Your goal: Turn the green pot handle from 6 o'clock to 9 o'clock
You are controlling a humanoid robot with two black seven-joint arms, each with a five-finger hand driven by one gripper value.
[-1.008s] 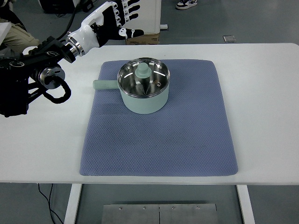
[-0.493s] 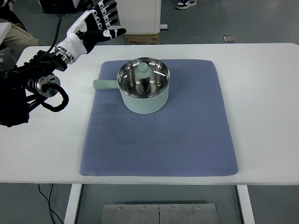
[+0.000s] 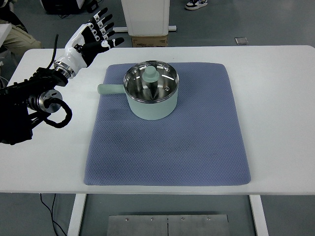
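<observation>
White table (image 3: 275,98) holds green pot (image 3: 150,96), handle (image 3: 110,89) leftward; left robot hand (image 3: 91,37) spread, empty.

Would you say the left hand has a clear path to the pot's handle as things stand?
Probably yes: the left hand is open, up and left of the handle, with only bare table and mat edge between.

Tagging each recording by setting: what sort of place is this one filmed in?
Probably a robot test lab, not a kitchen: a plain white table on a grey floor, a green pot staged on a blue mat, and a cardboard box behind.
</observation>
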